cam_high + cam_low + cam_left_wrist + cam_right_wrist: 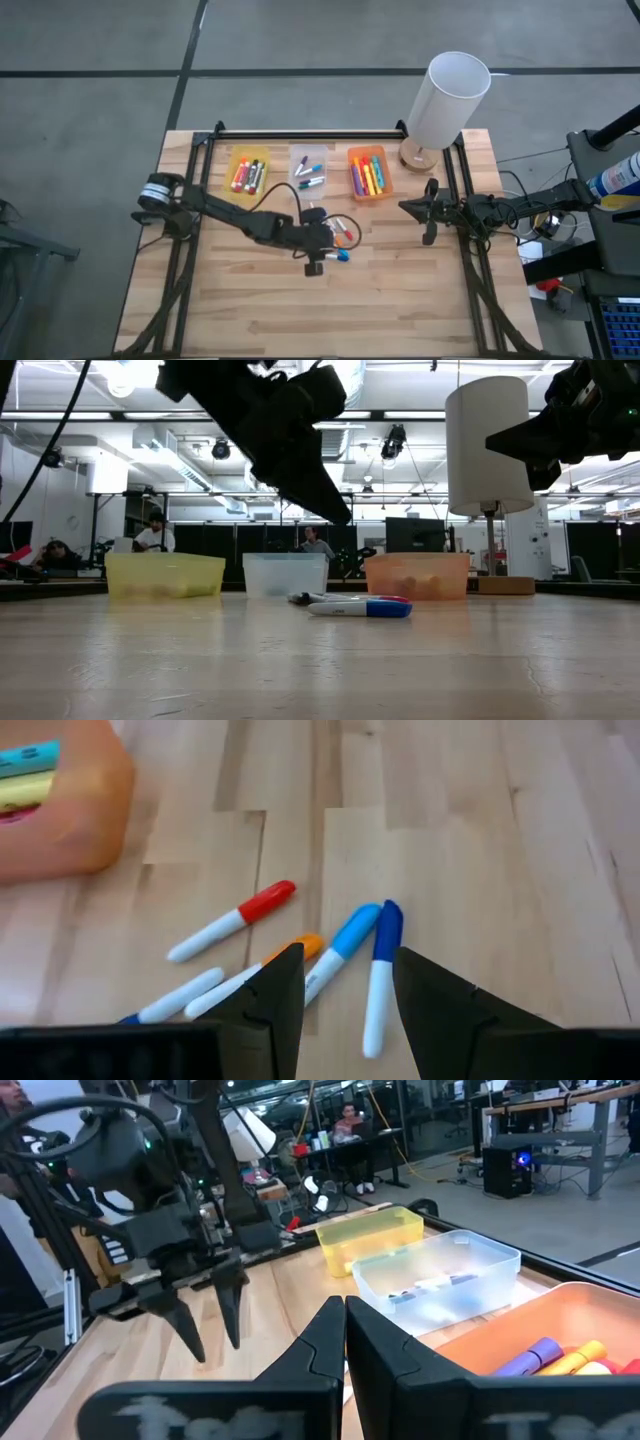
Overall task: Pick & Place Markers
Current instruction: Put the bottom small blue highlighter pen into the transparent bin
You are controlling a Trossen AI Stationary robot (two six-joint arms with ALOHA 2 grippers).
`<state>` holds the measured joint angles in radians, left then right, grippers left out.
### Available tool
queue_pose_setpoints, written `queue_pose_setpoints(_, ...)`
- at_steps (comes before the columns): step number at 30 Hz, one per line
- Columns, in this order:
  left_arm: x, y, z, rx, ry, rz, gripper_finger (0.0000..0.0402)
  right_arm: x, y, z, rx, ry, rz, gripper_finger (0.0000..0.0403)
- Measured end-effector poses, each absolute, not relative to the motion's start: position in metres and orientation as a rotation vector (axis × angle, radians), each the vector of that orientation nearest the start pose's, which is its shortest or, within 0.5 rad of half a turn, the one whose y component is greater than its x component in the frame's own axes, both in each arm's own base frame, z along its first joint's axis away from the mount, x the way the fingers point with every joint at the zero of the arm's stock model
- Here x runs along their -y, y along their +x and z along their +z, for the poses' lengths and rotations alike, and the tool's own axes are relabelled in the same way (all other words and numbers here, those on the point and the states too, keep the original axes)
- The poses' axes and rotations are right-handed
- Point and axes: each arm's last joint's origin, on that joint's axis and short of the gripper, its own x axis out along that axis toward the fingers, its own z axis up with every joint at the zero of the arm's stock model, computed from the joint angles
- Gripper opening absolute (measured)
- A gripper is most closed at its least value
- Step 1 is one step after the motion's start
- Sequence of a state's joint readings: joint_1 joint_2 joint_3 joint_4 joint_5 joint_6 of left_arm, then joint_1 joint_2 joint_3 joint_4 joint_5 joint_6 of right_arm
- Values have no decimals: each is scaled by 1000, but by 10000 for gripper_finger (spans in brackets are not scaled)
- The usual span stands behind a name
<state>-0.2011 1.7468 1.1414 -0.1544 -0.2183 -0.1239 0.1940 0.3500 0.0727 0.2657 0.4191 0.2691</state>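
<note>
Several loose markers [340,955] lie flat on the wooden table, white-bodied with red [235,920], orange, light blue and dark blue [380,975] caps; they show in the high view [343,240] and the low view [360,607]. More markers lie in the yellow [248,172], clear [308,170] and orange [369,175] bins. My left gripper [345,975] hangs open above the loose markers, its fingers raised off the table [335,505]. My right gripper [345,1330] is shut and hovers at the table's right side [405,208], touching nothing.
The three bins stand in a row toward the far edge. A lamp with a white cylinder shade [450,95] on a wooden base stands at the far right corner. A black frame rail [300,133] runs along the far edge. People sit in the room beyond [155,532].
</note>
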Motion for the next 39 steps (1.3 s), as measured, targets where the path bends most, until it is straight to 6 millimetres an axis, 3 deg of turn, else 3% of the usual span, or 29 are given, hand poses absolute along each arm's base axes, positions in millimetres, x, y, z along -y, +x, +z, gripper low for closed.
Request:
queue_pose_setpoints(7,72,365,187,-678,-75,-3,147,-11,118,184,19,265,-225,9)
queue_pose_setpoints(15,75,358,148,-780,-70,-16,147,-11,118,183,18,264,-225,9)
queue_pose_setpoints(28,78,372,116,-754,-82,-12,143,-11,118,184,19,264,-226,9)
queue_pose_setpoints(33,79,372,116,-755,-103,-5,109,-11,118,184,19,265,-225,9)
queue_pose_setpoints(39,79,370,125,-743,-99,-15,32,-11,118,184,19,264,-225,9)
